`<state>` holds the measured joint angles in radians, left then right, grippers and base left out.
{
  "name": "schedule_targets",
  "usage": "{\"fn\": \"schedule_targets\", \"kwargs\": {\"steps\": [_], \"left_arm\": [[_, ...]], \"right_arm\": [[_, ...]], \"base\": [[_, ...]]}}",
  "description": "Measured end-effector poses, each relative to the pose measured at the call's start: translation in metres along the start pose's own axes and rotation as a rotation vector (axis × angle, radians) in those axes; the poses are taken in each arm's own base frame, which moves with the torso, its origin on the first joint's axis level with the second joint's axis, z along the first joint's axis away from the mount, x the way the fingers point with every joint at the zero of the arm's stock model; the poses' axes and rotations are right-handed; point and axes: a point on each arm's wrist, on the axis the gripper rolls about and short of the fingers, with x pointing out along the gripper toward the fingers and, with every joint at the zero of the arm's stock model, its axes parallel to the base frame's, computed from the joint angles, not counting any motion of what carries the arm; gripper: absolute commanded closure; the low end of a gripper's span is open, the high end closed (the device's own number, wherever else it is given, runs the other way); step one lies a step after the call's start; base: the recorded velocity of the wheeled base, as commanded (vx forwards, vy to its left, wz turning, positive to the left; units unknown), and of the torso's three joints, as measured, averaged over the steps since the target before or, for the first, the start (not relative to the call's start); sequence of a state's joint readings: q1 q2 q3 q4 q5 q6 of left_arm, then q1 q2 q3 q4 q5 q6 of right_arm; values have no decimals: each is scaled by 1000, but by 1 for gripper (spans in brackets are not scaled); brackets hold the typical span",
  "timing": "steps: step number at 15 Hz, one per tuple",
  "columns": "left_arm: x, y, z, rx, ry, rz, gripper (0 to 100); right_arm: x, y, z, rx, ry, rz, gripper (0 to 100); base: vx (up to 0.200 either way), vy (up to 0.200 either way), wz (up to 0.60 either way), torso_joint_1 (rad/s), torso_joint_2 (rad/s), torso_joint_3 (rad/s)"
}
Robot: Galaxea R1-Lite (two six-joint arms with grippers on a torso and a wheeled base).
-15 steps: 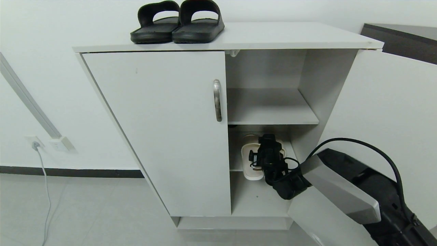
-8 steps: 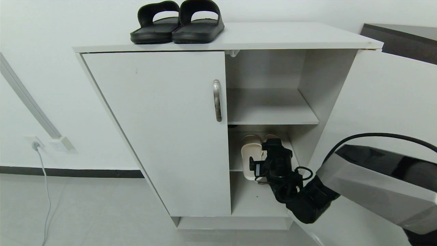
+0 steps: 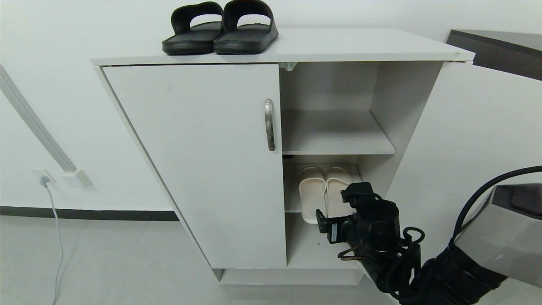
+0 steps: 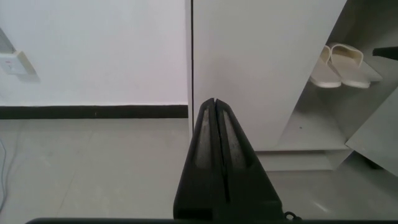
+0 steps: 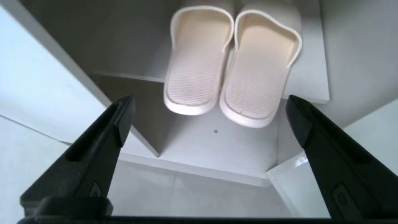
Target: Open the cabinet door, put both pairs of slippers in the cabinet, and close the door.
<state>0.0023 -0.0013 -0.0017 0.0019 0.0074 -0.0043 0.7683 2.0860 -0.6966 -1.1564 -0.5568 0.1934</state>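
Cream slippers (image 3: pixel 325 192), two, are lying side by side on the cabinet's (image 3: pixel 360 44) lower shelf, beside its one open door (image 3: pixel 465 127). Two black slippers (image 3: pixel 220 27) are sitting on top. The right gripper (image 5: pixel 209 109) is hanging spread and empty just before the cream pair; the left gripper (image 4: pixel 215 104) is pressing its fingers together.

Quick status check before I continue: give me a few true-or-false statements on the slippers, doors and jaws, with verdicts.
1. The cream slippers lie inside the cabinet. True.
2. The black slippers are inside too. False: they sit on the cabinet's top.
3. The right gripper has its jaws open, holding nothing. True.
4. Both doors are open. False: the left door is shut, the right door open.
5. The left gripper has open jaws. False: they are shut.
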Motion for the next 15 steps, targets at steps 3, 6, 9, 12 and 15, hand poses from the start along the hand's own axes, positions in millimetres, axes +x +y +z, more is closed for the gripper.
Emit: {"fn": "schedule_targets", "kwargs": {"steps": [3, 6, 9, 12, 15], "left_arm": [[0, 0, 0, -2, 1, 0, 100], [0, 0, 0, -2, 0, 0, 100], [0, 0, 0, -3, -1, 4, 100], [0, 0, 0, -3, 1, 0, 100], [0, 0, 0, -3, 2, -2, 100]], "right_arm": [[-3, 0, 2, 2, -4, 4, 0], [-4, 1, 3, 3, -6, 7, 0], [-4, 2, 2, 2, -6, 11, 0], [-5, 3, 2, 2, -7, 16, 0], [-7, 5, 2, 0, -5, 22, 0]], "base": [[-200, 0, 0, 9, 1, 4], [0, 0, 0, 0, 0, 0], [0, 0, 0, 0, 0, 0], [0, 0, 0, 0, 0, 0], [0, 0, 0, 0, 0, 0]]}}
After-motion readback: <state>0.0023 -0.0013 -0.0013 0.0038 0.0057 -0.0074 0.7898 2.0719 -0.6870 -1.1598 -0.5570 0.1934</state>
